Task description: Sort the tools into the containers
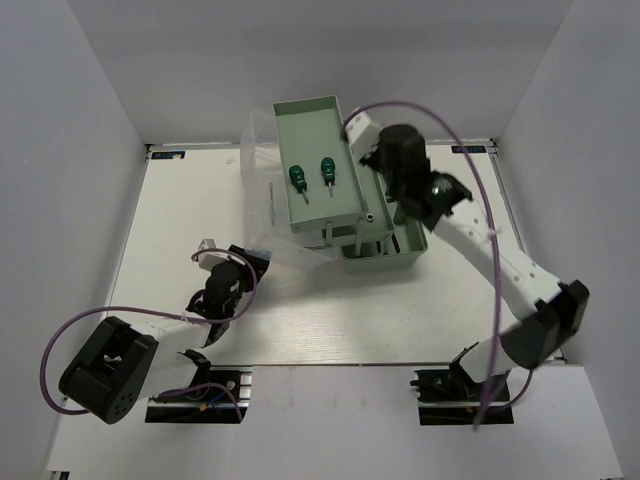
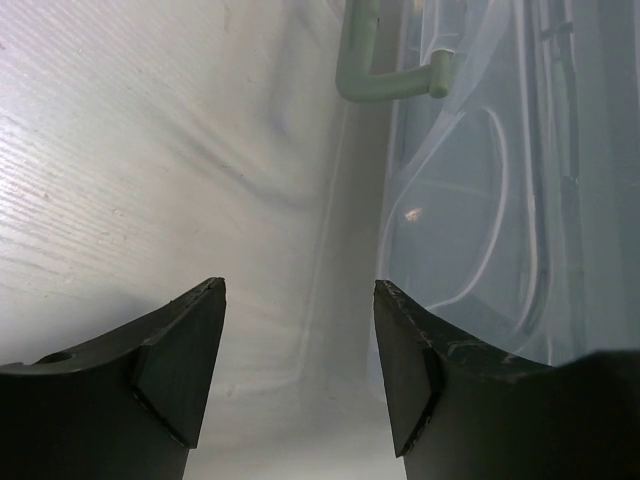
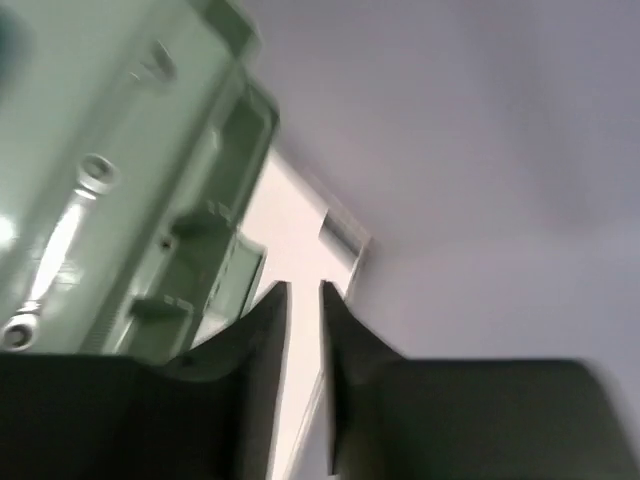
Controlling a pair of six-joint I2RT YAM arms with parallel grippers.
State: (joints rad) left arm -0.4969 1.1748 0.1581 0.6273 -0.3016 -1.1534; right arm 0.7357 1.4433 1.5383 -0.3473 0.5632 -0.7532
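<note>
A white surface point(image 1: 200, 200), walled in white, was seen from above, with two robot arms bolted at its near edge. One pale green toolbox point(image 1: 385, 262) was folded open at the far middle. Its long upper tray point(image 1: 310, 115) was raised over the base, and its single translucent lid point(image 1: 258, 190) was laid out to the left, with the green handle point(image 2: 385, 85) beside it.

The right arm was stretched over the right side of the toolbox, hiding part of the base. The left arm was bent low at the near left, by the edge of the lid.

The left tool point(image 2: 298, 290) was held wide open and empty, just above the surface beside the lid. The right tool point(image 3: 303, 290) was parted only by a narrow slit, with nothing gripped. It was tilted up beside the box in a blurred view.

One silver wrench point(image 3: 55, 250) was laid in a green compartment of the toolbox; which one could not be told. Two green-handled screwdrivers point(image 1: 297, 178) point(image 1: 326, 168) were laid side by side in the upper tray, slightly apart.

No loose tool could be made out on the surface. No hex keys and no rod could be found in any view. The sorting was judged to be near its end, though what lay in the hidden base could not be counted.
</note>
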